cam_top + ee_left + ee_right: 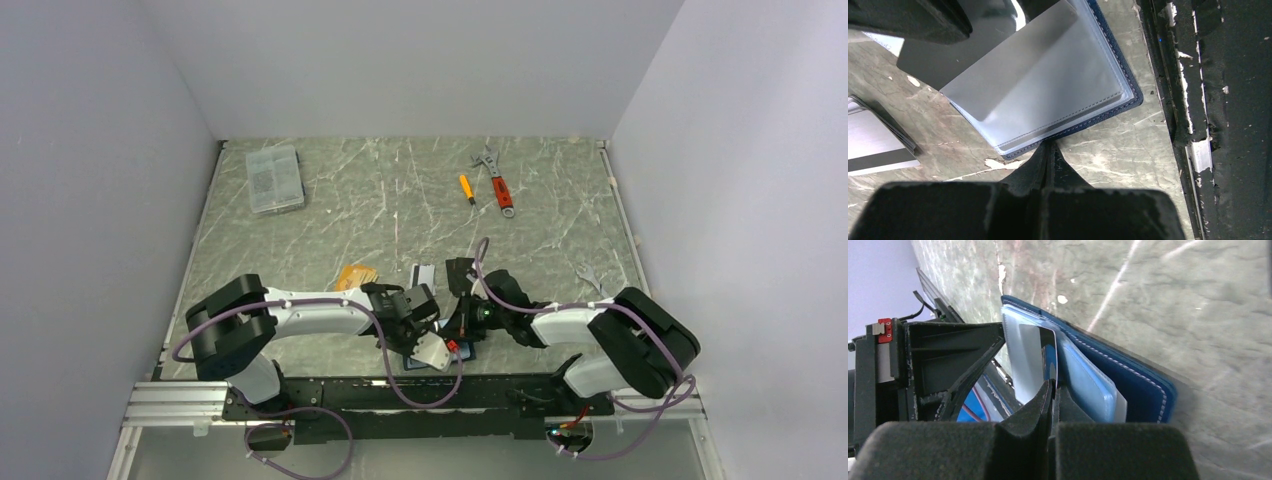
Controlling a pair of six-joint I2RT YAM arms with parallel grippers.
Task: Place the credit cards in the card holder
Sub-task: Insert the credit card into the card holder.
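Observation:
The navy card holder (1128, 102) lies open near the table's front edge, its clear sleeves up; in the top view it (412, 362) is mostly hidden under both grippers. My left gripper (1050, 146) is shut, its tips pinched at the holder's near edge. The right gripper (1053, 386) is shut on a grey credit card (1013, 75) whose far end sits in a sleeve. More credit cards lie behind: orange-tan (355, 275), white-grey with a black stripe (424, 275) and black (460, 270).
A clear plastic box (274, 178) stands at the back left. An orange screwdriver (466, 188) and a red-handled wrench (497, 180) lie at the back. The black mounting rail (1218, 100) runs just beside the holder.

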